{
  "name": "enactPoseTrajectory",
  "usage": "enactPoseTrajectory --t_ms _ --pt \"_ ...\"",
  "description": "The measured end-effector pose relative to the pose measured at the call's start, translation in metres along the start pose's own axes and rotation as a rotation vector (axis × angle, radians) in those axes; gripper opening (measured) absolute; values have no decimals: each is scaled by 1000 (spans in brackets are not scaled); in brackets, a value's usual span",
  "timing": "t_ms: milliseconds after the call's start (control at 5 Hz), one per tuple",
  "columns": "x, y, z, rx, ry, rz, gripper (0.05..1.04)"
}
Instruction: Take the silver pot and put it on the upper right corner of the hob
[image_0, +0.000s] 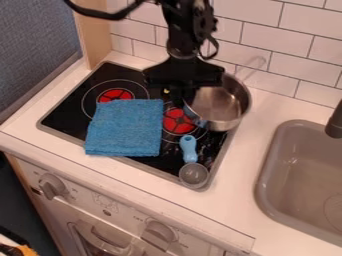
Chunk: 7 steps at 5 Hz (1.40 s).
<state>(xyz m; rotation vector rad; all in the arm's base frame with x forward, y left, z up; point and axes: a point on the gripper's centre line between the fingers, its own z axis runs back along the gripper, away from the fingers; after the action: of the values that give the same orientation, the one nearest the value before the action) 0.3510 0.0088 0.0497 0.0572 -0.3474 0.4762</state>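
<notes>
Claw (180, 96): at the steel pot (226, 107); gripping or opening, I can't tell!
Hob (65, 111): pot's near its right edge; an off-centre release might tip it.

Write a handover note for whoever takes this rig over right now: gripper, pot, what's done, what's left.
Gripper: over the hob, at the pot's left rim; I can't tell whether it has hold of the pot.
Pot: upright near the hob's upper right corner, its right side reaching past the hob's edge.
Also on the hob: folded blue cloth on the left, blue-handled scoop at the near right corner.
Done: pot is near the asked corner; whether it has been set down and let go, I can't tell.
Left: set the pot down if it's still held, check that it sits flat, perhaps nudge it inward, then make sure it's let go and back the gripper off.
</notes>
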Motion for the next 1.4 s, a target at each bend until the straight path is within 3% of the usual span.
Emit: enactPoseTrajectory --t_ms 400,600,1000,1200,1400 --pt "-6 -11 -29 13 65 -16 115" --pt "1 -14 -32 18 89 39 316" --pt "-7 -5 -29 44 123 89 892" --pt "2 -2 -17 27 98 93 1009" --pt "3 1 -10 17 99 91 1005"
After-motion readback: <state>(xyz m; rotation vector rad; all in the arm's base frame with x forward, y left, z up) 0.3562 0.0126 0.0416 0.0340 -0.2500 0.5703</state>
